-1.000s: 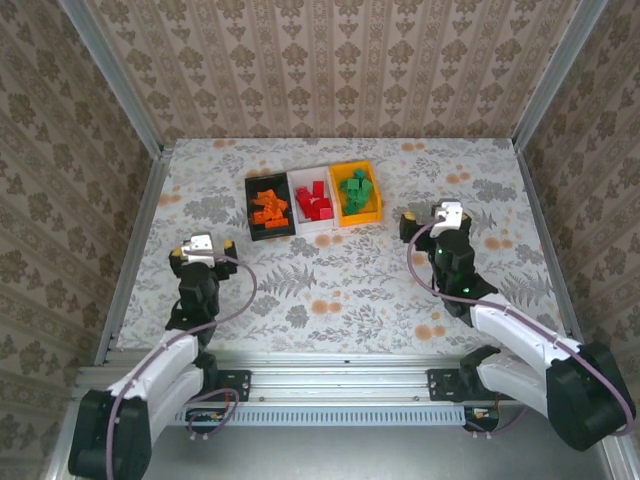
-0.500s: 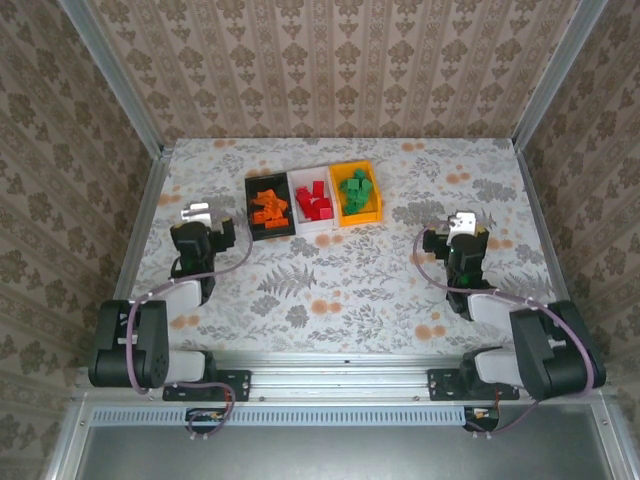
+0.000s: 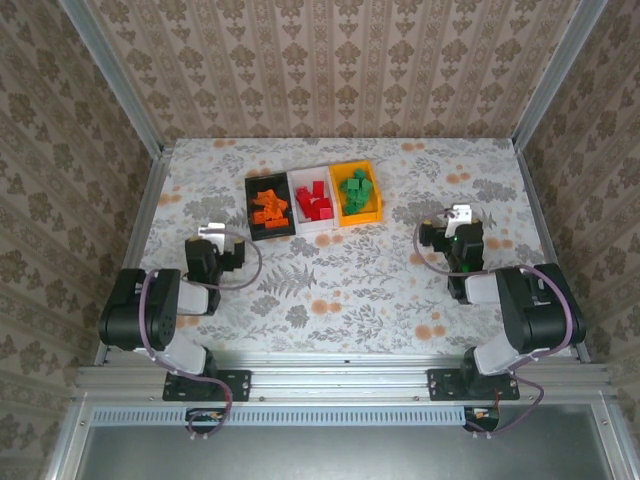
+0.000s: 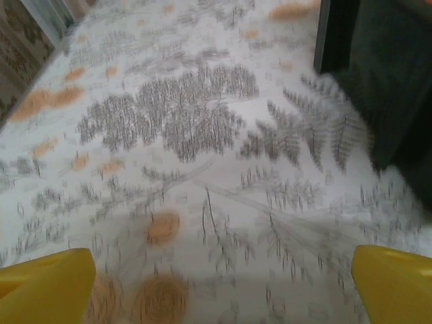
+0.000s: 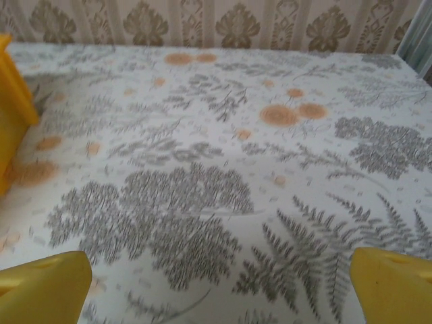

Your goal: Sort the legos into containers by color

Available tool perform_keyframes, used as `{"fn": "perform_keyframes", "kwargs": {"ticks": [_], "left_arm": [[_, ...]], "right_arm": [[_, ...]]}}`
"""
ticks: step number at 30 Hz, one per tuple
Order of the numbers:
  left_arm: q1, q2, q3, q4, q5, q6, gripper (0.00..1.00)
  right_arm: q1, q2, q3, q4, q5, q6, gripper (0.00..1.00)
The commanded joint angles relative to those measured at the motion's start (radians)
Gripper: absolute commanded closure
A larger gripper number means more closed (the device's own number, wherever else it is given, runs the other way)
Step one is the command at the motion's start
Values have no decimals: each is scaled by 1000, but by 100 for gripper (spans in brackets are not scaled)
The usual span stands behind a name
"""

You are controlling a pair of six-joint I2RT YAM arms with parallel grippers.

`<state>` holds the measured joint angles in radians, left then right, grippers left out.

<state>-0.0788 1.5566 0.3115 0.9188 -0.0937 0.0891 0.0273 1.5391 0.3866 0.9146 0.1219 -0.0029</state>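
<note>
Three containers stand in a row at the back middle. The black bin (image 3: 250, 212) holds orange legos (image 3: 268, 208), the white bin (image 3: 316, 227) holds red legos (image 3: 315, 202), and the orange-yellow bin (image 3: 378, 193) holds green legos (image 3: 354, 190). My left gripper (image 3: 215, 250) lies low over the table, near left of the black bin (image 4: 378, 74), open with nothing between its yellow fingertips (image 4: 44, 283). My right gripper (image 3: 452, 233) sits low to the right of the orange-yellow bin (image 5: 13, 94), also open (image 5: 219, 290) and holding nothing.
The floral table cover (image 3: 330, 290) runs bare between the two grippers and in front of the bins. Metal frame posts and patterned walls close in the left (image 3: 135, 240), right (image 3: 545, 230) and far sides.
Both arms have folded back toward their bases and settled low on the table. The grippers stay open, and the bins and legos have not moved.
</note>
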Motion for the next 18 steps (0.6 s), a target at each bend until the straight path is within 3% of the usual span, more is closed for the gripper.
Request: {"fn": "perform_keyframes", "kwargs": {"ticks": [1, 18], "left_arm": [[59, -19, 92, -59, 58, -43, 0], [57, -20, 92, -61, 54, -40, 0]], "right_arm": [[-12, -6, 23, -62, -73, 34, 0], [-15, -5, 24, -61, -76, 34, 0]]}}
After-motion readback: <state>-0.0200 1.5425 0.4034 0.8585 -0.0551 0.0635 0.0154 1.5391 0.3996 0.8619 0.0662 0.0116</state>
